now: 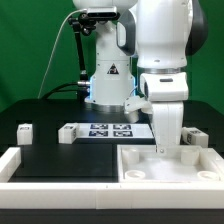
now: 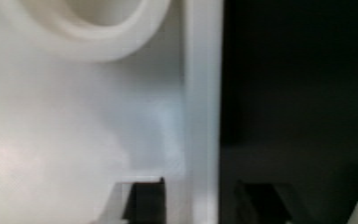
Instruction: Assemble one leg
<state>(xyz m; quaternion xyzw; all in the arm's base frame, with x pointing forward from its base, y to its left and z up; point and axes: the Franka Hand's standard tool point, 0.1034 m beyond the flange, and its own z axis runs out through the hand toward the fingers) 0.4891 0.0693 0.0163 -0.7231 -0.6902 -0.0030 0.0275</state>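
Straddling rim of white tray piece (image 1: 170, 183): gripper (image 1: 166, 147), fingers (image 2: 144, 200) apart, one each side of rim, no contact seen. Leg (image 1: 24, 131): on black table (image 1: 45, 142), ext. view's far left, well apart from gripper. 2nd leg (image 1: 67, 133): just beside marker board (image 1: 105, 130), left end.

On my feed, marker board (image 1: 108, 130) lying flat mid black bench (image 1: 50, 152), white raised-rim tray (image 1: 135, 168) at the near corner, the exterior view's right, green curtain (image 1: 30, 50) past the far edge.
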